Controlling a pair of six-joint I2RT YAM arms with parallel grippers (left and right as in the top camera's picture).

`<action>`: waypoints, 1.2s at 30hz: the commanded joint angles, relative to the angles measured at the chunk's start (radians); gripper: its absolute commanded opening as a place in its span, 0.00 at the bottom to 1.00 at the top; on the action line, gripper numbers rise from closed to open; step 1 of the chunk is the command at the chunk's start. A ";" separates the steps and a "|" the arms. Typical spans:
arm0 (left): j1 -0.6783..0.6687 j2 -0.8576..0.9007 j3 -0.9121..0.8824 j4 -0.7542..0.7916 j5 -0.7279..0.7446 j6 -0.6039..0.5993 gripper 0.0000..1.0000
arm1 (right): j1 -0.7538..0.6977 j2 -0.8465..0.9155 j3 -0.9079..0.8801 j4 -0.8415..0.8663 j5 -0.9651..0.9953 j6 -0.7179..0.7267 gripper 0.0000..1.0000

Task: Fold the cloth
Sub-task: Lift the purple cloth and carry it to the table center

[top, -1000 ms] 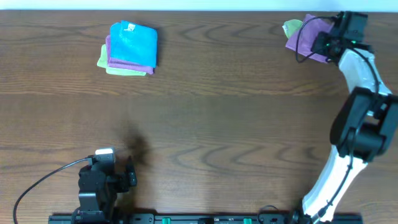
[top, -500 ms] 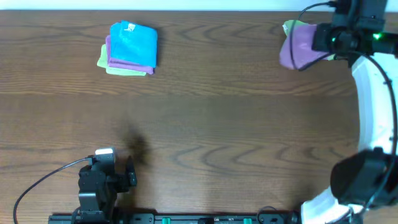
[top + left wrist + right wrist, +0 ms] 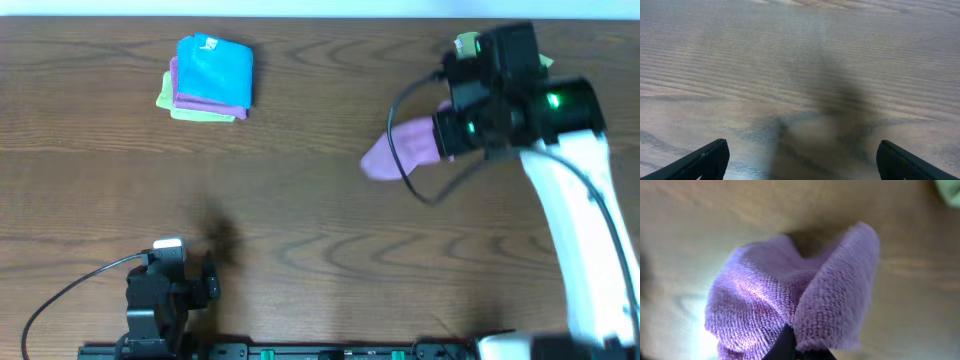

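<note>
The purple cloth [image 3: 400, 148] hangs bunched from my right gripper [image 3: 445, 135], which is shut on it and holds it above the table right of centre. In the right wrist view the cloth [image 3: 790, 300] fills the middle of the frame, pinched at the fingertips [image 3: 795, 347]; its white tag is hidden. My left gripper [image 3: 800, 162] is open and empty over bare wood at the front left, and it also shows in the overhead view [image 3: 205, 280].
A stack of folded cloths, blue [image 3: 214, 70] on top of a purple edge and a lime-green one, lies at the back left. A lime-green cloth [image 3: 468, 44] lies at the back right, behind my right arm.
My right gripper has lifted the purple cloth off the back right pile and carried it left and forward, toward the table's middle. The left arm has not moved.
</note>
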 commanded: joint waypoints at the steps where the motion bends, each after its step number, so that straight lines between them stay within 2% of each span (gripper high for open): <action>1: 0.004 -0.006 -0.013 -0.021 -0.018 0.018 0.95 | 0.016 -0.161 -0.145 -0.010 -0.003 -0.026 0.01; 7: 0.004 -0.006 -0.013 -0.021 -0.018 0.018 0.95 | 0.085 -0.523 -0.407 -0.038 -0.137 0.004 0.01; 11: 0.004 -0.006 -0.013 -0.021 -0.018 0.018 0.95 | 0.159 -0.702 -0.449 -0.093 -0.136 0.125 0.01; 16: 0.004 -0.006 -0.013 -0.021 -0.018 0.018 0.95 | 0.209 -0.815 -0.449 -0.126 -0.135 0.229 0.01; 20: 0.004 -0.006 -0.013 -0.021 -0.018 0.018 0.95 | 0.211 -0.798 -0.462 -0.119 -0.128 0.238 0.01; 25: 0.004 -0.006 -0.013 -0.021 -0.018 0.018 0.95 | 0.211 -0.696 -0.507 -0.032 -0.081 0.235 0.01; 29: 0.004 -0.006 -0.013 -0.021 -0.018 0.018 0.95 | 0.211 -0.571 -0.540 0.156 -0.062 0.214 0.01; 33: 0.004 -0.006 -0.013 -0.021 -0.018 0.018 0.95 | 0.210 -0.337 -0.544 0.494 0.023 0.199 0.01; 34: 0.004 -0.006 -0.013 -0.021 -0.018 0.018 0.95 | 0.210 -0.262 -0.542 0.607 0.030 0.188 0.07; 35: 0.004 -0.006 -0.013 -0.021 -0.018 0.018 0.95 | 0.210 -0.198 -0.537 0.700 0.038 0.189 0.34; 36: 0.004 -0.006 -0.013 -0.021 -0.018 0.018 0.95 | 0.211 -0.137 -0.527 0.773 0.053 0.190 0.73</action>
